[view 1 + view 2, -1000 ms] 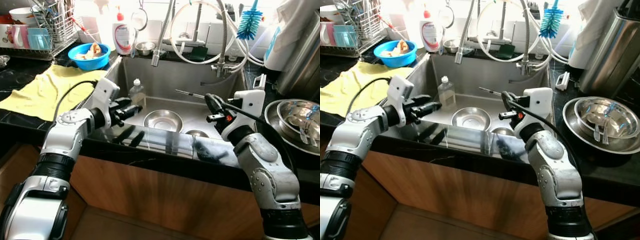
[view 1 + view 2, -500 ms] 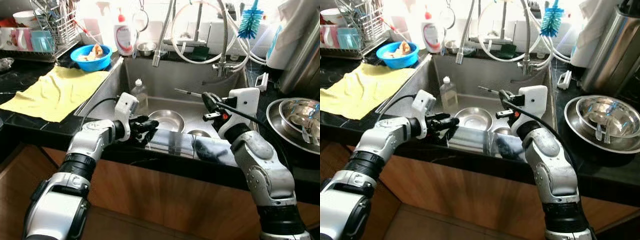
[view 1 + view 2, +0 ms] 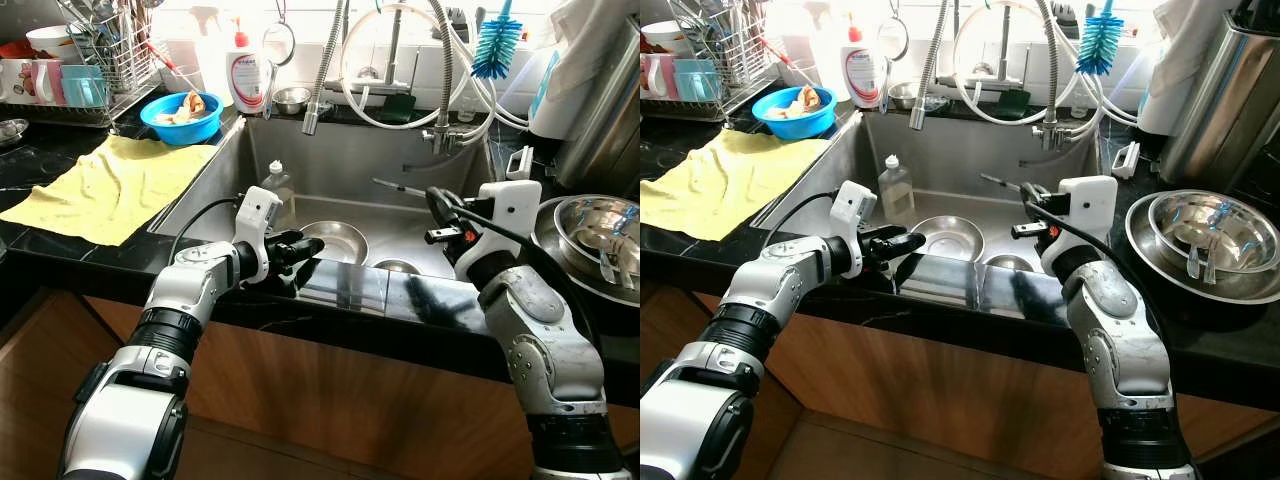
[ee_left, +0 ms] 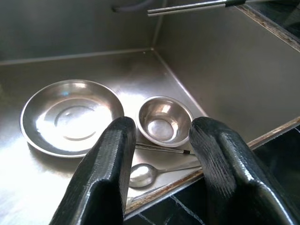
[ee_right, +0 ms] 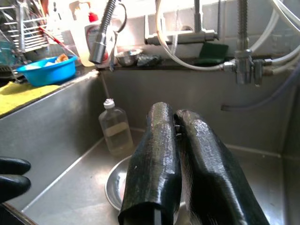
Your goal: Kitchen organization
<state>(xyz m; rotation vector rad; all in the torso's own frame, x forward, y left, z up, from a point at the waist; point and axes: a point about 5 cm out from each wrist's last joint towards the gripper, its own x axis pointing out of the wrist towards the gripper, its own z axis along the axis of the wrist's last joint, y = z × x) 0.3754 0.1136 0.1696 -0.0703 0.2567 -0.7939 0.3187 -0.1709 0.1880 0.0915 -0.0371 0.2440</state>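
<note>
My left gripper (image 3: 300, 246) is open over the sink's front rim (image 3: 360, 290), its fingers (image 4: 112, 159) apart with nothing between them. Below it in the basin lie a steel plate (image 4: 70, 115), a small steel bowl (image 4: 164, 119), a spoon (image 4: 150, 173) and a thin stick (image 4: 164, 149). My right gripper (image 3: 436, 198) hovers above the sink's right side, shut on a thin metal utensil (image 3: 400, 187) that points toward the back wall. A small clear bottle (image 3: 277, 184) stands in the basin's far left corner.
A yellow cloth (image 3: 110, 180), blue bowl (image 3: 182, 113) and dish rack (image 3: 100, 55) sit on the left counter. Stacked steel bowls (image 3: 595, 235) rest on the right counter. Tap hoses (image 3: 400, 60), a soap bottle (image 3: 243, 75) and a blue brush (image 3: 497, 40) line the back.
My left gripper has swung in from the sink's left side to the front rim, nearer the plate. The right gripper has kept its grip on the utensil and barely shifted.
</note>
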